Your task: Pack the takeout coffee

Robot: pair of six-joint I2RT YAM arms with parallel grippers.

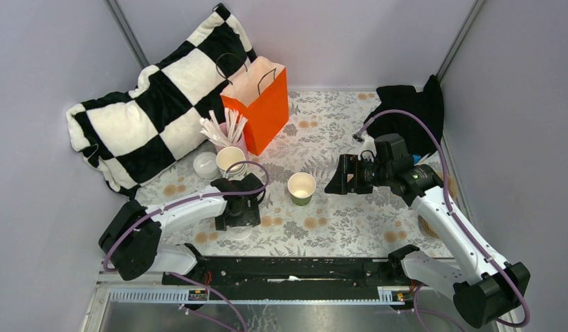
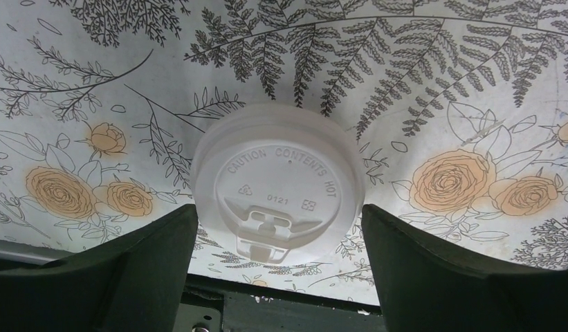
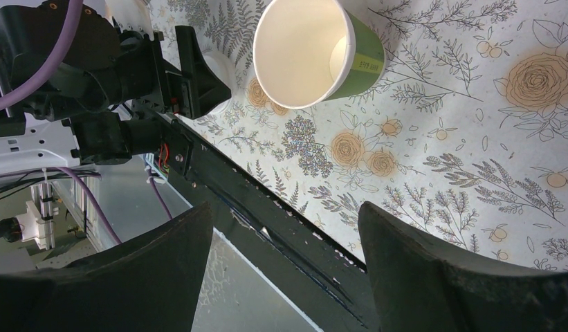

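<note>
left claw [image 2: 279, 216] stood wide open astride lid [image 2: 277, 173]; nothing held | right claw [image 3: 286, 216] gaped empty; near lidless cup [image 3: 298, 52]

- On the round white plastic lid [image 2: 277, 197], we read raised letters curving along its upper part: "CAUTION CONTENTS HOT".
- Lower on the same lid we read the number "0121". A small recycling triangle stands to its left and a small square mark to its right, and we cannot read what is inside either.
- On the lidless green paper cup [image 3: 360, 59], a paler band down the side carries small dark print that is too small for us to read.
</note>
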